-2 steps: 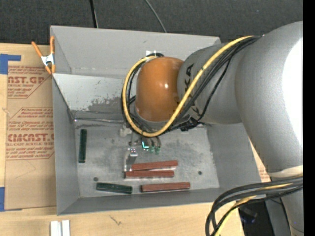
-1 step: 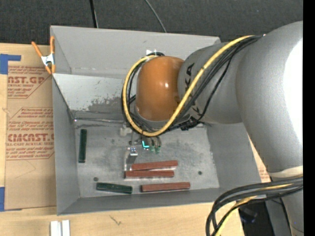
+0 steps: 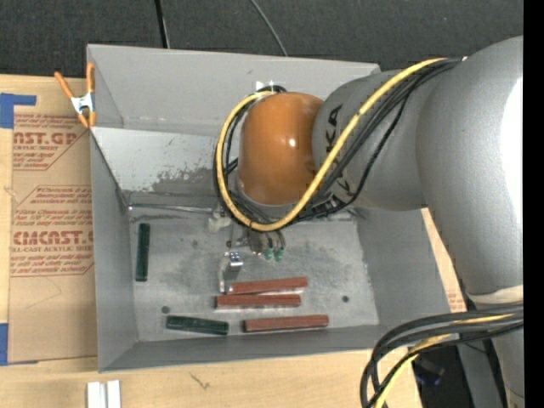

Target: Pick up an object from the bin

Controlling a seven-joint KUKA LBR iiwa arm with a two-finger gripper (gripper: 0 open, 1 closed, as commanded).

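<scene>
Hanging by three reddish-brown sticks (image 3: 265, 286) on bin (image 3: 153, 168) floor, KUKA-lettered arm's (image 3: 399, 143) gripper (image 3: 231, 267), grip unclear.

a robotics lab, this was: the big grey kuka arm (image 3: 442, 134), with orange wrist cover (image 3: 276, 147) and yellow cables (image 3: 223, 147), hung over a grey metal bin (image 3: 110, 253) on a wooden bench (image 3: 255, 381).

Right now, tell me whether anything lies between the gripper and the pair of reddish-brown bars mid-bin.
Nothing visible does: the gripper sits right above the left ends of the two reddish-brown bars.
</scene>
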